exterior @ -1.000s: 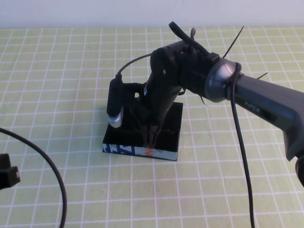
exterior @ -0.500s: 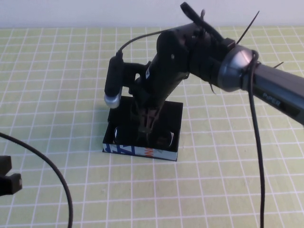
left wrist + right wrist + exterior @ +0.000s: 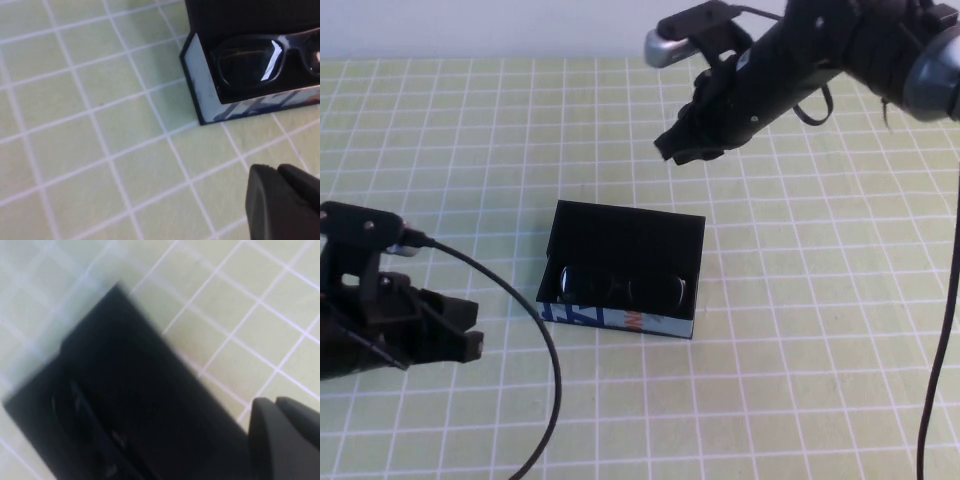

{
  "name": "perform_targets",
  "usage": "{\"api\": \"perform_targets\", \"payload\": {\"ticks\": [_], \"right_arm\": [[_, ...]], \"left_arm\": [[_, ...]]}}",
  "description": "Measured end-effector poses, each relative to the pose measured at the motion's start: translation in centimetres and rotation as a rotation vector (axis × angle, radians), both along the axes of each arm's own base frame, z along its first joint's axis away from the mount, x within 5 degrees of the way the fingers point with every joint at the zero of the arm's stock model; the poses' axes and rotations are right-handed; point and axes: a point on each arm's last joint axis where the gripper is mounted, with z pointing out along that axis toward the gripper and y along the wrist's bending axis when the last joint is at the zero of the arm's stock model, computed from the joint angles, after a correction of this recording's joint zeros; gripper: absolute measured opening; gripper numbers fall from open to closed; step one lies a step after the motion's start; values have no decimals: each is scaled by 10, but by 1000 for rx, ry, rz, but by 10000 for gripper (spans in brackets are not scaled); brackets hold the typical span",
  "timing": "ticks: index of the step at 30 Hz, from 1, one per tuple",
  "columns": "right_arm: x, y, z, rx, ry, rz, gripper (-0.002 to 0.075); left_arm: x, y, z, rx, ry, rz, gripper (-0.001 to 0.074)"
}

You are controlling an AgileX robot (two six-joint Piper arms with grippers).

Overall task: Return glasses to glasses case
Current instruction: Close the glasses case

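Observation:
The glasses case [image 3: 625, 232] lies open mid-table, its black flap lid folded back and its blue-and-white side facing me. The dark-framed glasses [image 3: 620, 290] lie inside it. They also show in the left wrist view [image 3: 250, 62], sitting in the case [image 3: 202, 90]. My right gripper [image 3: 682, 148] is shut and empty, raised above and behind the case. The right wrist view shows its fingers [image 3: 282, 437] together above the black case [image 3: 125, 405]. My left gripper [image 3: 470, 340] is shut and empty, low at the case's left front, apart from it; its fingers [image 3: 280, 200] are together.
The table is covered by a green cloth with a white grid [image 3: 800, 380]. A black cable [image 3: 545, 370] from the left arm curves over the table's front left. A white wall runs along the far edge.
My right gripper rose from inside the case and drew back to the far right, leaving the glasses in the case. My left arm moved in from the lower left toward the case.

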Motion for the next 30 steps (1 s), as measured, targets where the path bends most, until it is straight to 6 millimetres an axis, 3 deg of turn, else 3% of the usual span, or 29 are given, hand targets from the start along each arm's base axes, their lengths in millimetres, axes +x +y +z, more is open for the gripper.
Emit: {"api": "perform_targets", "payload": {"ticks": [4, 8, 14, 19, 24, 30], "right_arm": [[27, -32, -16, 178, 129, -133, -15], [47, -48, -43, 284, 220, -178, -16], [60, -44, -93, 350, 336, -190, -16], [65, -38, -127, 393, 401, -179, -16], [62, -35, -138, 405, 434, -119, -16], [50, -27, -130, 483, 495, 37, -16]], "left_arm": [[21, -10, -22, -42, 0, -29, -4], [34, -26, -47, -29, -2, -88, -4], [43, -54, -72, 22, 20, -227, -4], [54, -63, -83, 10, 46, -250, -4], [65, -69, -85, -11, 44, -264, -4], [69, -70, -88, -14, 53, -265, -4]]}}
